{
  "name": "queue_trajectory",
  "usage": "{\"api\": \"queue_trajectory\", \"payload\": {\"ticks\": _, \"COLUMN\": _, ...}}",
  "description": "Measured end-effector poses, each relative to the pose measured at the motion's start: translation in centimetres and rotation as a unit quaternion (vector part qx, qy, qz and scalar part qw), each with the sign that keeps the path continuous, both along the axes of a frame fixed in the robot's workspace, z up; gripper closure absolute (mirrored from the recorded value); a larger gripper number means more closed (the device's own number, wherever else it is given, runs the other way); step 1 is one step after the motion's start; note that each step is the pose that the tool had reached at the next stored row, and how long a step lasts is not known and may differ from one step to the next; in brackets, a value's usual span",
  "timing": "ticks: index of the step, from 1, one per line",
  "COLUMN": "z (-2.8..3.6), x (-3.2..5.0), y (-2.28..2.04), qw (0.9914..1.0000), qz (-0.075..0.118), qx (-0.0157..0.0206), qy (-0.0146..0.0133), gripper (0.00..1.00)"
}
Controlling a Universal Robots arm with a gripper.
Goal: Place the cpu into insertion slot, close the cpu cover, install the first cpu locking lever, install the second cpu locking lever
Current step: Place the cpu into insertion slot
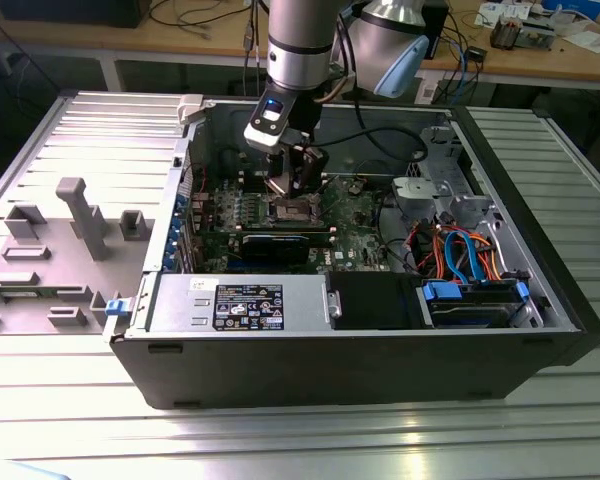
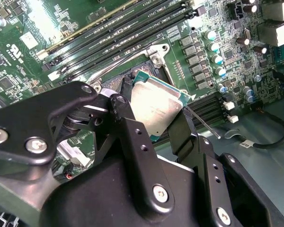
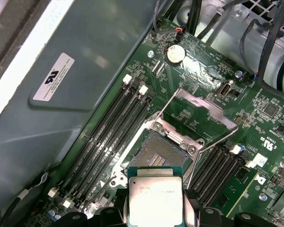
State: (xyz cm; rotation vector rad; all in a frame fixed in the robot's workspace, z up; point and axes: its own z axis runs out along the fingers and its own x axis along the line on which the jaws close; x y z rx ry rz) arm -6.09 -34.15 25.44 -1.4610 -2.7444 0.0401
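In the exterior view the arm reaches down into the open case, and the gripper hangs just over the slot on the green board, close to it. Whether anything touches there I cannot tell. In front of the gripper, across a dark card, the power supply lies along the near wall of the case. In the second wrist view the gripper pinches the cpu by two opposite edges, one black finger on each side. The chip's silvery top faces the camera and it is held tilted above the board. The dark slot shows just past the fingertips, partly hidden by the chip. The long memory slots run farther out from the gripper. A thin metal lever stands beside one finger. In the first wrist view the cpu is clamped flat in the gripper, and the slot lies bare just ahead of the fingertips, its pin field showing. Beyond it, on the side away from the gripper, the cover stands swung up, board showing through its cut-out. Memory slots flank the slot on both sides.
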Motion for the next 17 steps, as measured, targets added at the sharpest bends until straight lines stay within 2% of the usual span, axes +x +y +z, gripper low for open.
{"api": "queue_trajectory", "payload": {"ticks": 17, "z": -0.05, "x": 0.0, "y": 0.0, "qw": 0.99979, "qz": -0.021, "qx": 0.0, "qy": 0.0, "gripper": 0.45}}
